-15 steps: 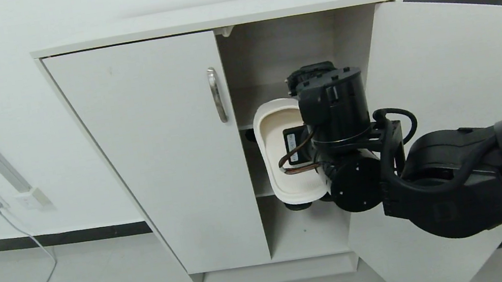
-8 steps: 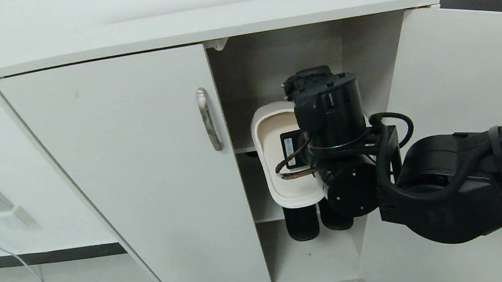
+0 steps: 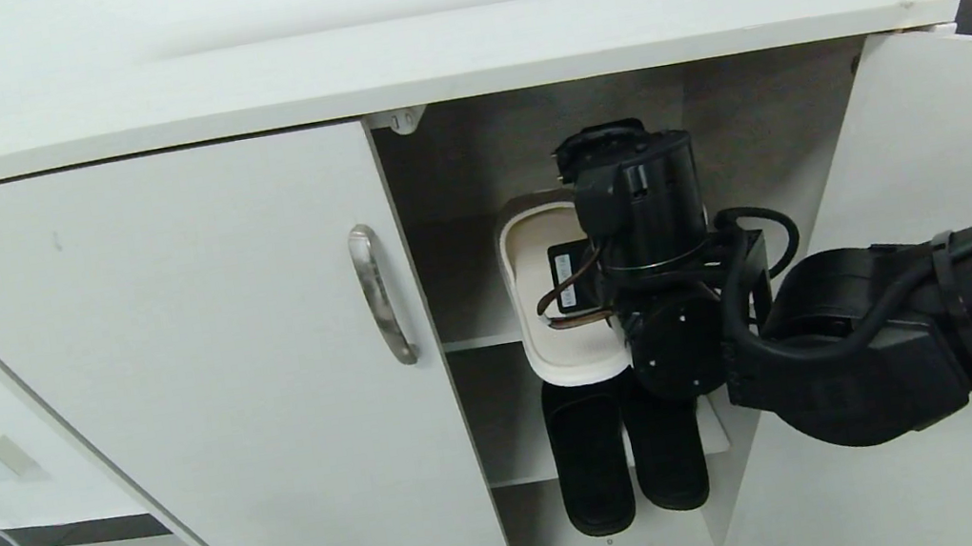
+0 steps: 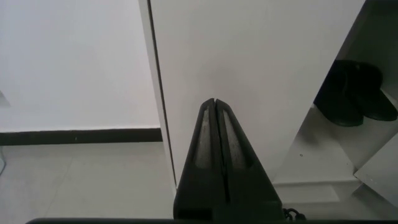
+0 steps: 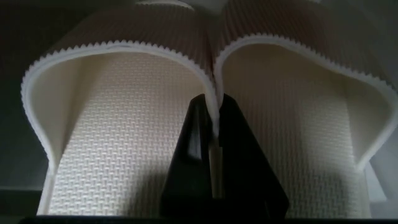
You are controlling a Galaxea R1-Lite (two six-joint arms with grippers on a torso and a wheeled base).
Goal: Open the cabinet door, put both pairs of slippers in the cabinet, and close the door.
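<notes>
Right hand [image 5: 212, 115] is clamping the adjoining strap edges of the white slippers [image 3: 548, 302], holding them roughly level in the cabinet's [image 3: 416, 62] open side, toes inward. Black slippers [image 3: 629, 454] are lying front-to-back, overhanging a shelf [image 3: 511, 443]. Left hand [image 4: 214, 109] is hanging closed, empty.

The right arm [image 3: 845, 354] hides seemingly most of the white slippers [image 3: 532, 256].

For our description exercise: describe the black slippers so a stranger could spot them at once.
Find the white cabinet with its right door open. On a shelf inside lie the black slippers, below the white pair; they alone are dark.
</notes>
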